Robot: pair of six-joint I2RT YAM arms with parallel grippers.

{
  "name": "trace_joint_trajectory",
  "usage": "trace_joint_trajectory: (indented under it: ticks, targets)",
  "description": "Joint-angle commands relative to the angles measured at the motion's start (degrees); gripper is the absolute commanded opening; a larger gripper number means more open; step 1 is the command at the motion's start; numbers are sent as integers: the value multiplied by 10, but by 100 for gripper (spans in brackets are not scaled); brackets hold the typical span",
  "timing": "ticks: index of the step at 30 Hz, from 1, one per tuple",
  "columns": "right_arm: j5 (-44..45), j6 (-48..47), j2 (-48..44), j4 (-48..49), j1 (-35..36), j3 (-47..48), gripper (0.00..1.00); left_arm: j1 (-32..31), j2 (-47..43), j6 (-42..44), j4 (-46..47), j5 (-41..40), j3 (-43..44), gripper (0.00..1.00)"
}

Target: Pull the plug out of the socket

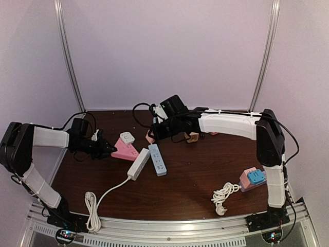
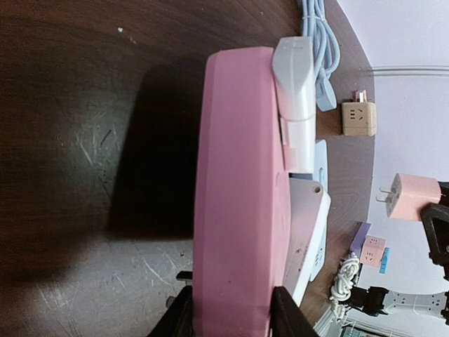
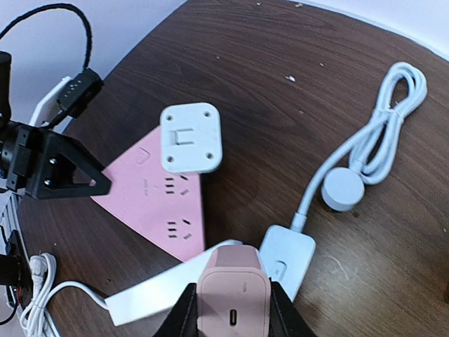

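1. The dark table (image 1: 205,175) carries several power strips and adapters.
2. The pink triangular socket (image 1: 125,151) lies left of centre. The left gripper (image 1: 109,149) is clamped on its left edge.
3. A white power strip (image 1: 139,163) and a blue strip (image 1: 158,159) lie just beside its near-right side.
4. A white adapter (image 3: 191,138) sits on the socket's far end.
5. The pink plug (image 3: 231,291), its prongs bare, is apart from the socket and just right of it. It is pinched in the right gripper (image 3: 231,305).
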Motion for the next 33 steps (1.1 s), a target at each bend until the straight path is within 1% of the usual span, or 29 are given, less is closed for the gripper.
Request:
trace_joint_trajectory:
  ticks: [1,6,11,20,29,33]
  targets:
    - [-7,27,-93,73,-29,-107,0,5,3,40,-72,-74,-5,0]
    - [-30,53,-156,120,-56,-239,0,5,-5,49,-77,-60,2,0]
    - [-75,65,-182,149,-88,-321,0,5,-17,49,-79,-46,4,0]
    - [-128,80,-165,170,-108,-357,2,5,-40,51,-87,-20,4,0]
    - [-175,98,-135,176,-124,-369,5,3,-47,63,-102,-15,9,0]
    - [-181,101,-131,176,-132,-374,9,-2,-47,63,-102,-14,10,0]
